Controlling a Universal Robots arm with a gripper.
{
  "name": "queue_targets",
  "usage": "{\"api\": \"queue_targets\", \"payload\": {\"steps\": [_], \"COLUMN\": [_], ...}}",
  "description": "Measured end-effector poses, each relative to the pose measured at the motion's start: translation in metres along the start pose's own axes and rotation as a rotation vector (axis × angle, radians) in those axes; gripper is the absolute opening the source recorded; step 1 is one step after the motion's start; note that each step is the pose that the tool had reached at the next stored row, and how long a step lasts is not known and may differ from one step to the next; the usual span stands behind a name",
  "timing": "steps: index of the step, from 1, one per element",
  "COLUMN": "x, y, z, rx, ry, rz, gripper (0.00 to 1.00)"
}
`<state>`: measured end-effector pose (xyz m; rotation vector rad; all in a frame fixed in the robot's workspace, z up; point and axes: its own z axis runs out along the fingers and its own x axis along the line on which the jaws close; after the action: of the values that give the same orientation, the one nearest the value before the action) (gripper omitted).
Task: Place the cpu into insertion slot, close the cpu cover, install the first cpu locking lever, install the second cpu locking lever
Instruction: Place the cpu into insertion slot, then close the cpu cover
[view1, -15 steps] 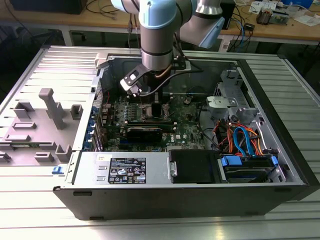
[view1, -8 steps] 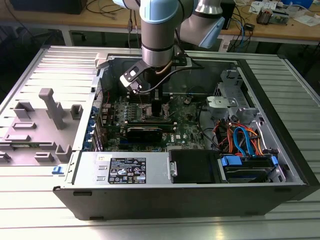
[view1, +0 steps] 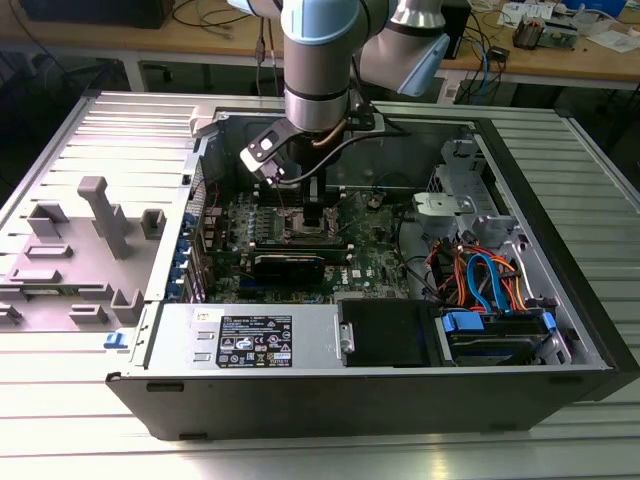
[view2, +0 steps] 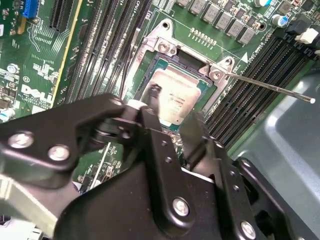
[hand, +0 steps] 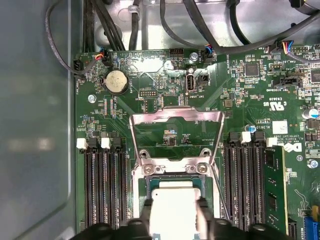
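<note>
Exterior view: high, angled down on the whole open computer case (view1: 350, 405), well back.
First wrist view: straight down — close over the insertion slot (hand: 150, 185).
Second wrist view: oblique, close; same slot shared.

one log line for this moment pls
gripper at cpu | cpu in insertion slot | cpu cover open | locking lever unlatched

Electronics lab: cable-strewn workbench (view1: 600, 62)
</note>
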<state>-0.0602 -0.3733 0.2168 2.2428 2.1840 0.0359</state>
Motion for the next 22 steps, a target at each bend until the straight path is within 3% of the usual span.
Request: {"api": "queue_targets", "payload": {"steps": [2, 4, 5, 6, 22], "x": [0.0, 0.0, 0.0, 0.0001, 0.0001], "y": [0.0, 0.0, 0.0001, 0.0001, 0.0001], "z": [0.0, -0.0007, -0.002, -0.0026, -0.0045], "rx": [0.0, 0.0003, 0.0006, 0.0009, 0.0009], "ry": [0.0, 0.0, 0.0003, 0.0005, 0.0008], "rz": [-0.003, -0.007, -0.011, -0.017, -0.025], "gripper": [0.31, 0.31, 0.18, 0.13, 0.11]}}
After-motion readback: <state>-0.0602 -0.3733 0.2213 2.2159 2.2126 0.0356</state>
